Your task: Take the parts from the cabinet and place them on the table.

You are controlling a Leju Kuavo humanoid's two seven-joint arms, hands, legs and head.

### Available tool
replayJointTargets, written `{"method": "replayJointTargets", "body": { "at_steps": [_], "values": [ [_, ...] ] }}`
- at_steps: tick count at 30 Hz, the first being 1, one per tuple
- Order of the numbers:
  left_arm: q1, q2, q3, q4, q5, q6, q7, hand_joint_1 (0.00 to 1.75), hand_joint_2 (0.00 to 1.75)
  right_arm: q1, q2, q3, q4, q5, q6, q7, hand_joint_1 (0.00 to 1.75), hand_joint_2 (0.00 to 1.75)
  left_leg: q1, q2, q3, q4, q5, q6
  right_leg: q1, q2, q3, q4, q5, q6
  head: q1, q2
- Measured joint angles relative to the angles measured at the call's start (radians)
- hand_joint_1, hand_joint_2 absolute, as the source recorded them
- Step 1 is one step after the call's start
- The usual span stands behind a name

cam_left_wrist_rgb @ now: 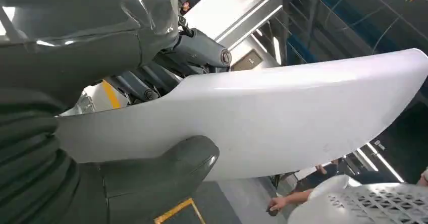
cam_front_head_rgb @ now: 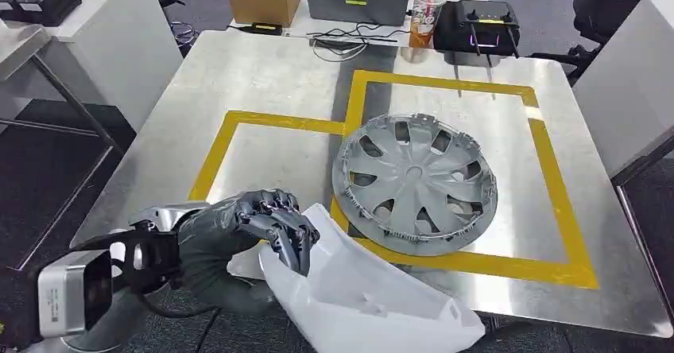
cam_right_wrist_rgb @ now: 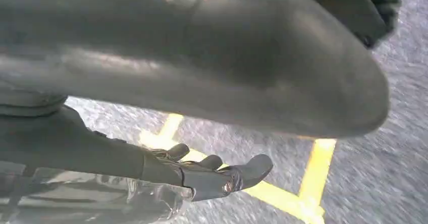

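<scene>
White panel (cam_front_head_rgb: pixel 373 297) gripped by left robot hand (cam_front_head_rgb: pixel 274 226), over table (cam_front_head_rgb: pixel 262 75) edge

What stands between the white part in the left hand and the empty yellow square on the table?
Nothing visible. The left hand holds the white part at the table's near edge; the hubcap lies in the neighbouring yellow square.
</scene>
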Motion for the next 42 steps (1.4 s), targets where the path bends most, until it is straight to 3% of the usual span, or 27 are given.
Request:
{"method": "replayJointTargets", "body": {
  "at_steps": [2,3,4,5,7,8,9,10,12,13,14,16,18,19,22,24,25,27,29,30,31,33,35,38,39,40,42],
  "values": [
    [0.000,0.000,0.002,0.003,-0.016,0.011,0.000,1.64,1.75,0.000,0.000,0.000,-0.005,0.000,0.005,0.008,0.00,0.00,0.003,0.000,0.001,0.002,-0.001,-0.007,-0.007,-0.008,0.084,-0.162,0.063,0.023,0.000,0.000],
    [0.000,0.000,0.004,0.005,-0.028,0.016,0.000,1.64,1.75,-0.001,0.000,0.000,-0.007,0.000,0.007,0.008,0.00,0.00,0.003,0.001,0.001,0.004,-0.002,-0.014,-0.010,-0.017,0.116,-0.235,0.076,0.022,0.001,0.000],
    [-0.002,0.002,0.006,0.008,-0.043,0.022,-0.001,1.64,1.75,-0.002,0.002,0.000,-0.008,0.000,0.007,0.010,0.00,0.00,-0.007,0.001,-0.004,0.008,-0.005,-0.023,-0.002,-0.014,0.121,-0.241,0.082,0.015,0.002,0.000],
    [-0.002,0.002,0.008,0.011,-0.070,0.030,-0.007,1.64,1.75,-0.003,0.001,0.000,-0.009,0.000,0.007,0.011,0.00,0.00,-0.005,0.000,-0.003,0.006,-0.003,-0.028,-0.002,-0.009,0.122,-0.239,0.085,-0.004,-0.001,0.000],
    [-0.007,0.006,0.013,0.020,-0.149,0.062,-0.024,1.64,1.75,-0.003,0.001,0.000,-0.009,0.000,-0.001,0.012,0.00,0.00,-0.003,0.001,-0.002,0.002,0.001,-0.034,0.001,-0.009,0.118,-0.239,0.089,-0.012,0.000,0.000],
    [-0.012,0.011,0.014,0.029,-0.199,0.079,-0.031,1.64,1.75,-0.003,0.002,0.000,-0.009,0.000,-0.007,0.012,0.00,0.00,-0.001,0.001,-0.003,0.006,-0.003,-0.038,-0.011,-0.008,0.120,-0.243,0.092,-0.020,-0.001,0.000],
    [-0.016,0.016,0.016,0.037,-0.236,0.094,-0.036,1.64,1.75,-0.003,0.001,0.000,-0.008,0.000,-0.014,0.012,0.00,0.00,0.000,0.001,-0.013,0.020,-0.016,-0.045,-0.012,-0.008,0.122,-0.244,0.092,-0.021,0.000,0.000],
    [-0.025,0.021,0.016,0.047,-0.271,0.110,-0.044,1.64,1.75,-0.004,-0.001,0.000,-0.008,0.000,-0.021,0.012,0.00,0.00,0.002,0.001,-0.028,0.059,-0.043,-0.051,-0.012,-0.008,0.122,-0.244,0.093,-0.031,-0.005,0.000],
    [-0.036,0.029,0.018,0.073,-0.334,0.143,-0.051,1.64,1.75,-0.004,-0.003,0.001,-0.005,0.000,-0.029,0.011,0.00,0.00,0.007,0.001,-0.090,0.195,-0.109,-0.060,-0.011,-0.008,0.120,-0.244,0.093,-0.033,-0.004,0.000],
    [-0.041,0.034,0.017,0.089,-0.369,0.156,-0.051,1.64,1.75,-0.004,-0.004,0.002,0.000,0.000,-0.037,0.011,0.00,0.00,0.008,0.001,-0.121,0.260,-0.131,-0.062,-0.011,-0.008,0.119,-0.244,0.093,-0.033,-0.004,0.000],
    [-0.046,0.038,0.016,0.107,-0.400,0.168,-0.052,1.64,1.75,-0.004,-0.008,0.003,0.004,0.000,-0.042,0.010,0.00,0.00,0.010,0.001,-0.133,0.284,-0.128,-0.063,-0.011,-0.008,0.119,-0.244,0.093,-0.033,-0.004,0.000],
    [-0.066,0.050,0.014,0.147,-0.453,0.190,-0.054,1.64,1.75,-0.004,-0.014,0.007,0.018,0.000,-0.050,0.003,0.00,0.00,0.011,0.001,-0.089,0.195,-0.066,-0.059,-0.011,-0.007,0.122,-0.244,0.093,-0.032,-0.004,0.000],
    [-0.099,0.059,0.012,0.191,-0.511,0.219,-0.054,1.64,1.75,-0.007,-0.020,0.009,0.030,0.000,-0.056,0.000,0.00,0.00,0.009,-0.002,0.002,0.024,0.004,-0.045,-0.010,-0.006,0.125,-0.244,0.094,-0.031,-0.004,0.000],
    [-0.114,0.064,0.011,0.213,-0.533,0.231,-0.054,1.64,1.75,-0.009,-0.020,0.011,0.037,0.000,-0.058,-0.001,0.00,0.00,0.004,-0.003,0.012,0.005,-0.016,-0.042,-0.009,-0.006,0.121,-0.246,0.098,-0.025,-0.002,0.000],
    [-0.147,0.071,0.003,0.288,-0.609,0.263,-0.040,1.64,1.75,-0.013,-0.028,0.013,0.056,0.000,-0.069,-0.001,0.00,0.00,-0.006,-0.002,0.009,-0.011,-0.005,-0.033,-0.011,-0.006,0.123,-0.262,0.110,-0.005,-0.004,0.000],
    [-0.159,0.073,0.002,0.334,-0.646,0.284,-0.030,1.64,1.75,-0.014,-0.030,0.013,0.068,0.000,-0.074,-0.001,0.00,0.00,0.007,0.002,0.035,-0.050,0.019,-0.021,-0.010,-0.008,0.122,-0.265,0.112,0.002,-0.001,0.000],
    [-0.168,0.074,0.001,0.368,-0.663,0.297,-0.029,1.64,1.75,-0.014,-0.032,0.013,0.071,0.000,-0.075,-0.001,0.00,0.00,0.004,0.003,0.041,-0.066,0.026,-0.012,-0.005,-0.009,0.110,-0.239,0.093,-0.003,-0.001,0.000],
    [-0.176,0.074,0.000,0.442,-0.692,0.321,-0.032,1.64,1.75,-0.014,-0.037,0.013,0.079,0.000,-0.077,-0.001,0.00,0.00,0.003,0.005,0.040,-0.070,0.031,-0.006,-0.002,-0.008,0.045,-0.103,0.037,-0.013,0.000,0.000],
    [-0.173,0.074,-0.003,0.506,-0.712,0.333,-0.034,1.64,1.75,-0.011,-0.039,0.013,0.084,0.000,-0.078,0.000,0.00,0.00,0.002,0.006,0.039,-0.069,0.031,-0.006,-0.002,-0.008,-0.008,-0.001,0.013,-0.009,0.000,0.000],
    [-0.171,0.074,-0.005,0.540,-0.723,0.341,-0.036,1.64,1.75,-0.009,-0.039,0.013,0.085,0.000,-0.079,0.000,0.00,0.00,0.002,0.006,0.039,-0.069,0.031,-0.007,-0.002,-0.009,-0.003,-0.014,0.025,-0.003,0.000,0.000],
    [-0.168,0.075,-0.004,0.566,-0.731,0.346,-0.036,1.64,1.75,-0.008,-0.040,0.013,0.086,0.000,-0.080,0.000,0.00,0.00,0.003,0.006,0.039,-0.068,0.030,-0.007,-0.003,-0.009,0.024,-0.073,0.053,0.007,0.000,0.000],
    [-0.163,0.075,-0.002,0.624,-0.756,0.365,-0.036,1.64,1.75,-0.009,-0.045,0.013,0.088,0.000,-0.080,0.000,0.00,0.00,0.003,0.006,0.042,-0.066,0.026,-0.014,-0.005,-0.013,0.114,-0.258,0.123,0.021,0.000,0.000],
    [-0.160,0.076,0.005,0.682,-0.787,0.382,-0.034,1.64,1.75,-0.009,-0.049,0.013,0.091,0.000,-0.081,0.000,0.00,0.00,-0.006,0.006,0.036,-0.058,0.021,-0.026,0.000,-0.012,0.136,-0.303,0.133,-0.004,-0.003,0.000],
    [-0.154,0.076,0.012,0.770,-0.821,0.405,-0.036,1.64,1.75,-0.008,-0.052,0.012,0.097,0.000,-0.085,0.000,0.00,0.00,-0.003,0.006,0.038,-0.064,0.024,-0.038,0.003,-0.011,0.136,-0.304,0.137,-0.017,-0.003,0.000],
    [-0.150,0.076,0.019,0.799,-0.832,0.413,-0.040,1.64,1.75,-0.008,-0.052,0.012,0.101,0.000,-0.087,0.000,0.00,0.00,-0.001,0.006,0.034,-0.059,0.016,-0.044,-0.010,-0.011,0.139,-0.308,0.138,-0.022,-0.003,0.000],
    [-0.147,0.075,0.026,0.822,-0.842,0.421,-0.043,1.64,1.75,-0.009,-0.054,0.012,0.102,0.000,-0.088,0.000,0.00,0.00,0.000,0.005,0.023,-0.031,-0.004,-0.051,-0.010,-0.010,0.141,-0.309,0.138,-0.029,-0.005,0.000],
    [-0.139,0.075,0.039,0.867,-0.861,0.436,-0.044,1.64,1.75,-0.010,-0.055,0.012,0.109,0.000,-0.090,0.001,0.00,0.00,0.007,0.004,-0.039,0.102,-0.071,-0.061,-0.009,-0.009,0.140,-0.308,0.137,-0.036,-0.007,0.000]
  ]
}}
